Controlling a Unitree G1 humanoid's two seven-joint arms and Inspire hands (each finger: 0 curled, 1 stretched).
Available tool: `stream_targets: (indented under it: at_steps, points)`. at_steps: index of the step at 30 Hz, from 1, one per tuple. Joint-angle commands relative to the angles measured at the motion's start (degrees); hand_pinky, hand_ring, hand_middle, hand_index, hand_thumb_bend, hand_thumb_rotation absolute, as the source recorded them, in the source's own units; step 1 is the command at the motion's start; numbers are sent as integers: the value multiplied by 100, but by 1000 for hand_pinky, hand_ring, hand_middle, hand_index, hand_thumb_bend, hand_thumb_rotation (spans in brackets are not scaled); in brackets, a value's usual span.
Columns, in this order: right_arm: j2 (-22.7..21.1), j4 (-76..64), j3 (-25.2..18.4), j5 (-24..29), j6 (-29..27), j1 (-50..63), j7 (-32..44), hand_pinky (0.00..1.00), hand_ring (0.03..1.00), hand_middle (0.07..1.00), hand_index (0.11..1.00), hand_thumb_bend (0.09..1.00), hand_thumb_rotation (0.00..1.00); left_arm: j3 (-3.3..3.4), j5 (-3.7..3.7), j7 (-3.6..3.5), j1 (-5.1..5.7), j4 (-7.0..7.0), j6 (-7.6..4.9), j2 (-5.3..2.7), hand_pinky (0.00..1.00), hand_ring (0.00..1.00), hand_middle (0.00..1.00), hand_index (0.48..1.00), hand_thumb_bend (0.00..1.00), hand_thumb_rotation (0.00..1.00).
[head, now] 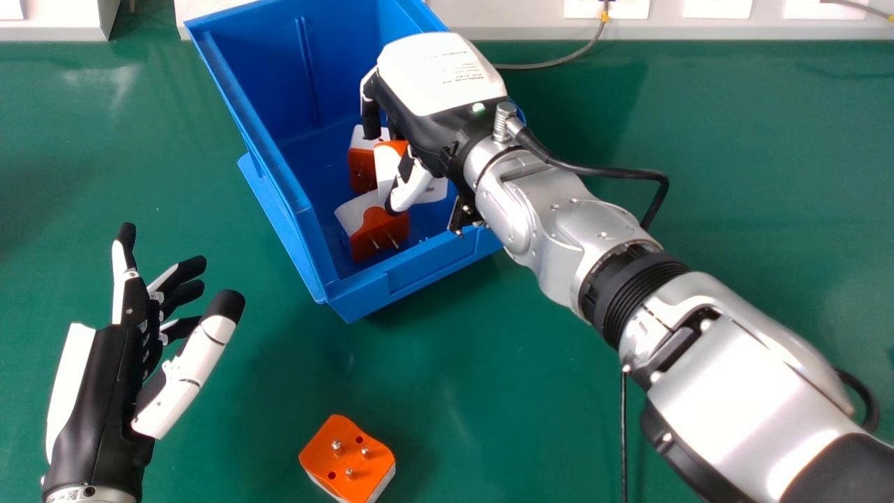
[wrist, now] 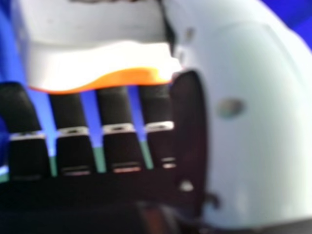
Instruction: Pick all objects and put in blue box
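Green tabletop (head: 559, 363), blue box (head: 426, 276) on top. Pinching plug adapter (head: 384, 171) in box with right hand (head: 440, 91), near two loose adapters (head: 377, 234). Left hand (head: 112, 391) spread, near box; fourth adapter (head: 349, 454), prongs up, on tabletop.

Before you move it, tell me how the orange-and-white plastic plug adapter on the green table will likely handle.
The adapter looks like hard moulded plastic, so it should stay stiff when gripped. Its blocky, flat-faced body makes rolling unlikely if pushed. Its upturned metal prongs might snag a grasp from above.
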Motion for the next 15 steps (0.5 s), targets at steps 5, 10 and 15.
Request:
stream_targets:
  at_steps: [5,10,15]
  points:
    - [115,-70,8,64,-80,-202,-78,332,428,505,522,497,0,-49,94,88,95,-335,144,-35,766,862,880,876,646,687]
    - [139,-78,-12,96,-183,-139,-137,331,428,504,529,496,0,-67,136,122,91,-378,207,-22,765,861,880,876,645,683]
    - [154,-71,5,80,-232,-109,-205,331,433,505,540,495,0,-95,185,155,96,-391,206,-5,761,860,879,874,652,681]
